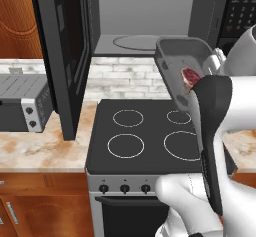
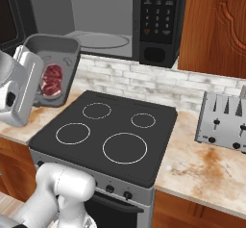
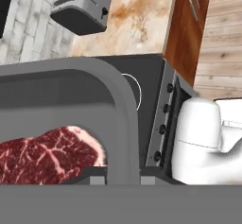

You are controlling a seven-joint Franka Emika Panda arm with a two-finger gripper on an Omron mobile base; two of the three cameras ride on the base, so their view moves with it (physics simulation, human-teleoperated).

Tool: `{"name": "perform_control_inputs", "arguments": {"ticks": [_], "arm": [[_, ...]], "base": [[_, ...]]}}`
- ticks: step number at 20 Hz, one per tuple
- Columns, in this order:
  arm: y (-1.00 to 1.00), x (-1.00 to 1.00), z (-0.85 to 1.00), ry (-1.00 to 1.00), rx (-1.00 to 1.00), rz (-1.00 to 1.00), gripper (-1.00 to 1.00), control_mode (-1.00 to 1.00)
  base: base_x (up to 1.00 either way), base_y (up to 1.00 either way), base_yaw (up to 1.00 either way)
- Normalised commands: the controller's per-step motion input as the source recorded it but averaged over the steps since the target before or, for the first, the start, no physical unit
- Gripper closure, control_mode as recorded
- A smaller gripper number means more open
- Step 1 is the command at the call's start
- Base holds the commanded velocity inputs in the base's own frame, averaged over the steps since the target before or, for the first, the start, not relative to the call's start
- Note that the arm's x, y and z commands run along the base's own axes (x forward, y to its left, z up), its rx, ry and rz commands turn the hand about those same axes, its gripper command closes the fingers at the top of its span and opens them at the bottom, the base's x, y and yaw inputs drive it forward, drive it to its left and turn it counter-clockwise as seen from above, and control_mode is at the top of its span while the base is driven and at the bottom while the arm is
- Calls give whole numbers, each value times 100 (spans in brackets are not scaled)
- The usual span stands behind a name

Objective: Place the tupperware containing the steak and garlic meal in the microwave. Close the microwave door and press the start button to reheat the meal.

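Pincer [image 3: 116, 180] clamped on tupperware [image 1: 182, 61] rim, holding it tilted with steak [image 2: 52, 80] above stove [image 1: 150, 136], before open microwave [image 1: 150, 16].

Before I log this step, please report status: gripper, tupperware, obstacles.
Gripper shut on tupperware, tilted, above stove. Steak inside. Microwave door open.

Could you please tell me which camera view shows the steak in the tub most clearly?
The hand view: the steak looms large, its marbling plain, though cut off at the edge. The right base view shows it whole but small; the left base view shows a sliver behind the arm.
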Motion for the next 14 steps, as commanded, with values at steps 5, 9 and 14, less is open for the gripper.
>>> {"name": "perform_control_inputs", "arguments": {"ticks": [5, 9, 14], "arm": [[-18, 50, 1, -3, -12, 0, 100, -100], [-11, 53, 12, 0, -5, 1, 100, -100], [0, 49, 23, 0, 0, 7, 100, -100]], "base": [[0, 0, 0], [0, 0, 0], [0, 0, 0]]}}
